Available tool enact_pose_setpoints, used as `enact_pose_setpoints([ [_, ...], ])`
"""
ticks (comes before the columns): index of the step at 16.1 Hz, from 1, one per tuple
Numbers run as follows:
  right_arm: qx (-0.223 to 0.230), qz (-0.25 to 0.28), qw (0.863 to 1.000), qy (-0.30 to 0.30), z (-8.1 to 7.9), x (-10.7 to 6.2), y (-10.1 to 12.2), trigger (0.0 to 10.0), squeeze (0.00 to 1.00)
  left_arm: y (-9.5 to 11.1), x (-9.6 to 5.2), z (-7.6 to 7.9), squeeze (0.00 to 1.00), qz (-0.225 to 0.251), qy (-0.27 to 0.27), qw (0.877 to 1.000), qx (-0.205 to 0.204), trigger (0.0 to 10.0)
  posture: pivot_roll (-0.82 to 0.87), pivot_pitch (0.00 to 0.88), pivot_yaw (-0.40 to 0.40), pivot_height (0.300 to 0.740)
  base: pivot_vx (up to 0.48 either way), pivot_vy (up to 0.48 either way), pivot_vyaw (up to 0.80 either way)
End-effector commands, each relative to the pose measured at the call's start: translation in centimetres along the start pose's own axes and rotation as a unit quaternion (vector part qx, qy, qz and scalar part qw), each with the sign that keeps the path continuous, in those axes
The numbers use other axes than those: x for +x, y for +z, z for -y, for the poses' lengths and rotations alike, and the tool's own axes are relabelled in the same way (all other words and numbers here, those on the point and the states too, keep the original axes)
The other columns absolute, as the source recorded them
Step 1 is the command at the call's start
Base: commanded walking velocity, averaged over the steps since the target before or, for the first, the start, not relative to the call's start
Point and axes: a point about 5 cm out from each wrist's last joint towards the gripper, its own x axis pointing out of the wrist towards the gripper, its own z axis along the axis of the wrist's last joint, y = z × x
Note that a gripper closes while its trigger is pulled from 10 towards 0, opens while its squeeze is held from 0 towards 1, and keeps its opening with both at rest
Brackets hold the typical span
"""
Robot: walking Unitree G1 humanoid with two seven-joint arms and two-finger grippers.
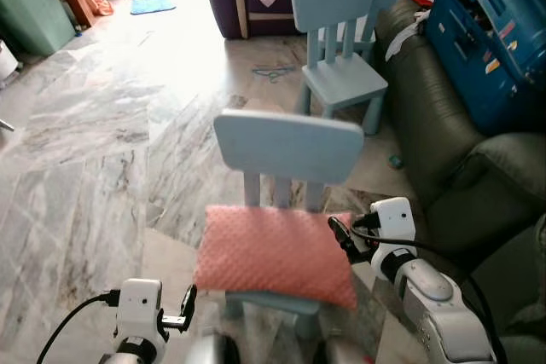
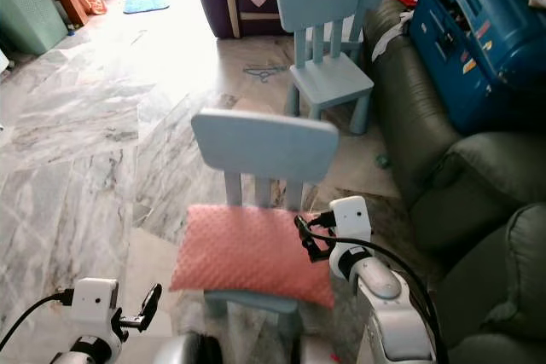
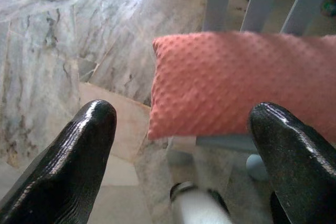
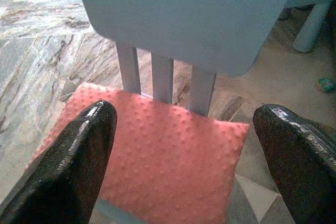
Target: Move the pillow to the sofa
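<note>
Your pillow [image 1: 275, 253] (salmon pink, dimpled) lies flat on the seat of the near pale blue chair [image 1: 288, 144], and your right end effector [image 1: 341, 236] hovers at its right edge with fingers spread, the pillow and chair back showing between them in the right wrist view. Your left end effector [image 1: 188, 304] hangs low, just beside the pillow's front left corner, fingers likewise spread wide. The chair stands on a grey marble floor [image 1: 102, 151], with a second blue chair [image 1: 341, 40] beyond it and the dark olive sofa [image 1: 444, 142] along your right, carrying a blue suitcase [image 1: 490, 31].
</note>
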Motion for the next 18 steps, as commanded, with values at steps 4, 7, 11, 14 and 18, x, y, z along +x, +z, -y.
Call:
enact_pose_setpoints([
  [4, 0.002, -0.003, 1.000, 0.010, -0.48, -0.04, -0.05, 10.0, 0.00, -0.62, -0.31, -0.42, 0.00, -0.014, 0.011, 1.000, 0.007, 10.0, -0.16, 0.187, 0.062, 0.573, 0.000, 0.000, 0.00],
  [7, 0.001, -0.003, 1.000, 0.012, -0.50, -0.03, 0.00, 10.0, 0.00, -0.66, -0.31, -0.35, 0.00, -0.015, 0.011, 1.000, 0.007, 10.0, -0.16, 0.189, 0.061, 0.543, 0.000, 0.000, 0.00],
  [11, 0.004, 0.001, 1.000, 0.013, -0.48, 0.15, 0.22, 10.0, 0.00, -0.72, -0.33, -0.33, 0.00, -0.016, 0.015, 1.000, 0.007, 10.0, -0.16, 0.191, 0.057, 0.533, 0.000, 0.000, 0.00],
  [14, 0.000, 0.002, 1.000, 0.014, -0.39, 0.26, 0.34, 10.0, 0.00, -0.75, -0.36, -0.61, 0.00, -0.018, 0.025, 1.000, 0.007, 10.0, -0.16, 0.193, 0.055, 0.533, 0.000, 0.000, 0.00],
  [18, 0.000, 0.005, 1.000, 0.014, -0.34, 0.41, 0.53, 10.0, 0.00, -0.40, -0.22, -1.02, 0.00, -0.009, 0.042, 0.999, 0.002, 10.0, -0.16, 0.193, 0.055, 0.533, 0.000, 0.000, 0.00],
])
